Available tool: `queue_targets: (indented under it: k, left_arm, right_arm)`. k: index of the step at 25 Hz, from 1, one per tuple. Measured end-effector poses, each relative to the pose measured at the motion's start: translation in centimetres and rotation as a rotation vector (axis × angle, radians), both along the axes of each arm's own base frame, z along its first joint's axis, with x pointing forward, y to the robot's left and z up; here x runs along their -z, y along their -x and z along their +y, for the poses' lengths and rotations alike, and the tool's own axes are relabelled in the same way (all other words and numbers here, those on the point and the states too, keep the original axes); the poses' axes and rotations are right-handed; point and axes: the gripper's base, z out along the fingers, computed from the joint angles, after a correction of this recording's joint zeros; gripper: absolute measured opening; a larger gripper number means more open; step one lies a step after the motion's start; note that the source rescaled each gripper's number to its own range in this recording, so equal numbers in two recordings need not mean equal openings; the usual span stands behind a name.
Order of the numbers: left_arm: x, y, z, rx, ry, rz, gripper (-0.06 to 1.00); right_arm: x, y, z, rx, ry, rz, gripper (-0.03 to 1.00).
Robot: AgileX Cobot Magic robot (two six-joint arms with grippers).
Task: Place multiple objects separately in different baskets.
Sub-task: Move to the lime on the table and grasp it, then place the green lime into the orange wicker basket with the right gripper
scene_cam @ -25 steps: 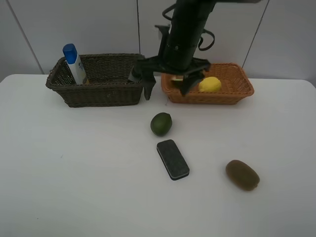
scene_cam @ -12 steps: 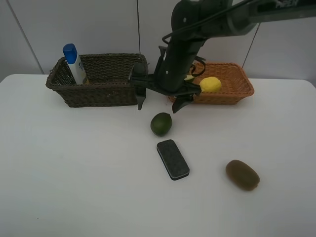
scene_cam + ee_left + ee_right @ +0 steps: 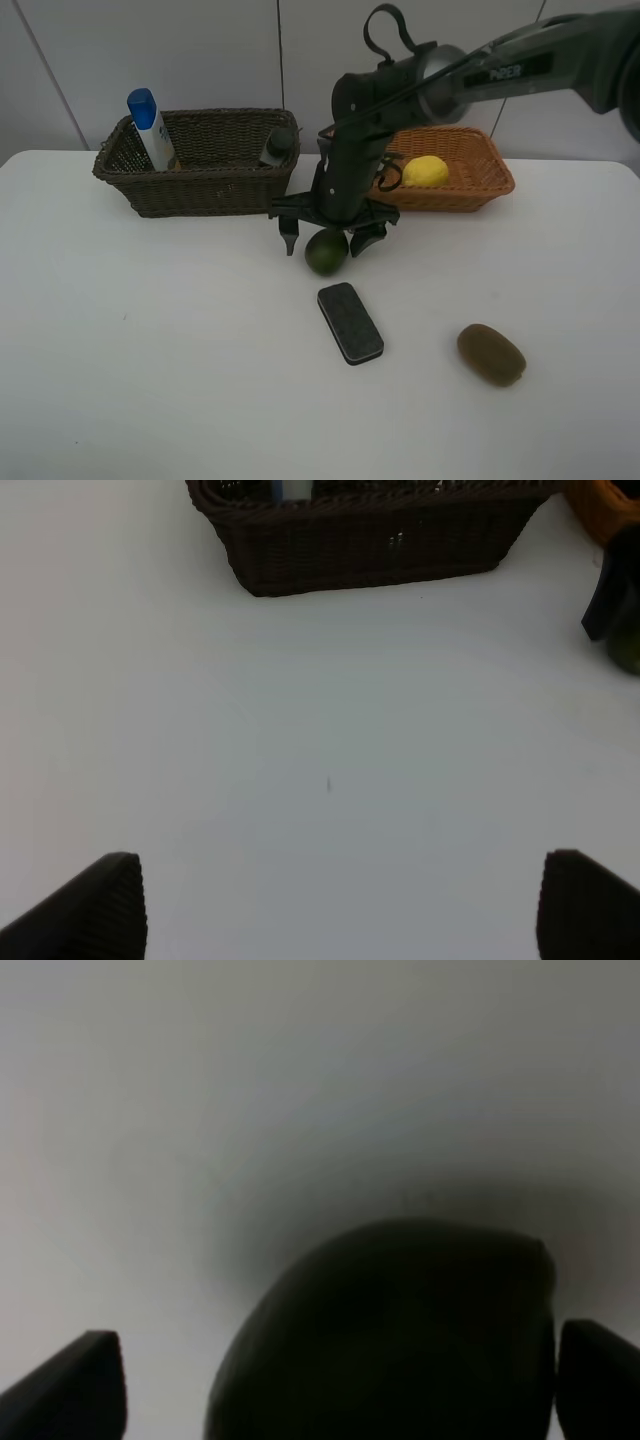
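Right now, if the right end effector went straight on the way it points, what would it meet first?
The lime. The right end effector points downward with its jaws open, and the lime sits right below, between them. The wrist view shows it close ahead, though the exact gap is hard to judge.

Open tabletop left of black eraser; kiwi to its right.

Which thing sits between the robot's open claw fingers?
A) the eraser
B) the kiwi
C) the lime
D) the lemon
C: the right gripper is open, with the lime on the table between its two fingers.
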Motion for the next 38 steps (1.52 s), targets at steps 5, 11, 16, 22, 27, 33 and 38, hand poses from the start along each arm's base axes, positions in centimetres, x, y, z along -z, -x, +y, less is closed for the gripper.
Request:
queue_targets:
  k: [5, 11, 16, 22, 27, 33, 38]
  left_arm:
    - [0.0, 0.0, 0.0, 0.0, 0.0, 0.0, 1.0]
    - [0.0, 0.0, 0.0, 0.0, 0.0, 0.0, 1.0]
    - [0.0, 0.0, 0.0, 0.0, 0.0, 0.0, 1.0]
    - [0.0, 0.0, 0.0, 0.0, 0.0, 0.0, 1.0]
    - [0.0, 0.0, 0.0, 0.0, 0.0, 0.0, 1.0]
    - [0.0, 0.0, 0.0, 0.0, 0.0, 0.0, 1.0]
    - [0.0, 0.0, 0.0, 0.0, 0.0, 0.0, 1.0]
  right_arm:
    - [1.4, -0.3, 0.0, -0.013, 0.021, -0.009, 0.91]
    - [1.6, -0.3, -0.1, -0.022, 0.034, -0.015, 0.68]
    - [1.7, -0.4, -0.2, -0.034, 0.052, -0.02, 0.48]
    - [-2.2, -0.8, 0.0, -0.121, 0.055, -0.055, 0.48]
    - [-11.6, -1.1, -0.8, -0.219, 0.026, -0.26, 0.48]
    - [-12.8, -4.5, -6.3, -0.14, 0.14, -0.318, 0.48]
    - [-8.8, -8.4, -11.7, -0.074, 0.19, -0.28, 0.48]
